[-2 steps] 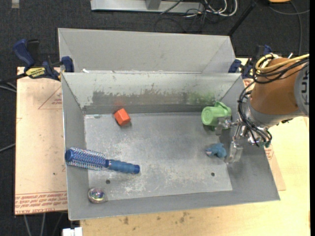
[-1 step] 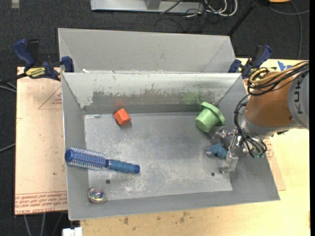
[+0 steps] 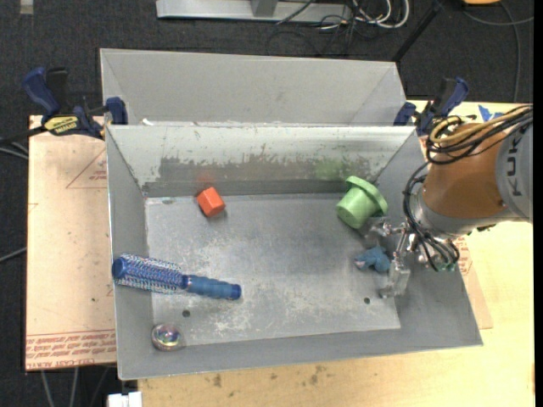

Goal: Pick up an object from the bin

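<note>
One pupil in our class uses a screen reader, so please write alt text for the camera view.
A robot arm's claw is down in the right side of a grey metal bin, beside a small blue thing and near a green cup-like piece. Further left lie an orange block, a blue hairbrush and a small silvery round thing.

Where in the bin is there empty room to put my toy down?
The biggest bare patch is the middle of the bin, between the orange block, the blue hairbrush and the green cup. The front strip right of the brush is free. It is crowded on the right, where the hand hangs beside a small blue thing.
</note>
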{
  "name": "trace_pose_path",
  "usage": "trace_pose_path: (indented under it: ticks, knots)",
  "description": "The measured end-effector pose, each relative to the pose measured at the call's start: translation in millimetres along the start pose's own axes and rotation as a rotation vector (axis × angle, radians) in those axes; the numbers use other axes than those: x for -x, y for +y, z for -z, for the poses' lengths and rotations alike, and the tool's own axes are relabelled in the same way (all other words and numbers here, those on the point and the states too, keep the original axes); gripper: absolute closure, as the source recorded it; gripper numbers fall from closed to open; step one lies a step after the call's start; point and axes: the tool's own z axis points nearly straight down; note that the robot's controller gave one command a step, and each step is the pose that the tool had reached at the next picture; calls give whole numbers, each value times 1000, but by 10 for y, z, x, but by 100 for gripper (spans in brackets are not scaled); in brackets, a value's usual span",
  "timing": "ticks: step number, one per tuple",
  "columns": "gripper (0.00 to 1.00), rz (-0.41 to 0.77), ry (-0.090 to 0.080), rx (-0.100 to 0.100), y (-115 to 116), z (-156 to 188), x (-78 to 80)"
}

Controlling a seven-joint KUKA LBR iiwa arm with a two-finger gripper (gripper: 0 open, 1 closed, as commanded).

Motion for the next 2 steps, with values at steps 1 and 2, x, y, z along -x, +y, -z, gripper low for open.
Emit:
trace_pose_path:
  ticks: [1,2]
  knots:
    - [100,1,0,0,0,2,1]
    - [100,2,-7,-4,3,639,24]
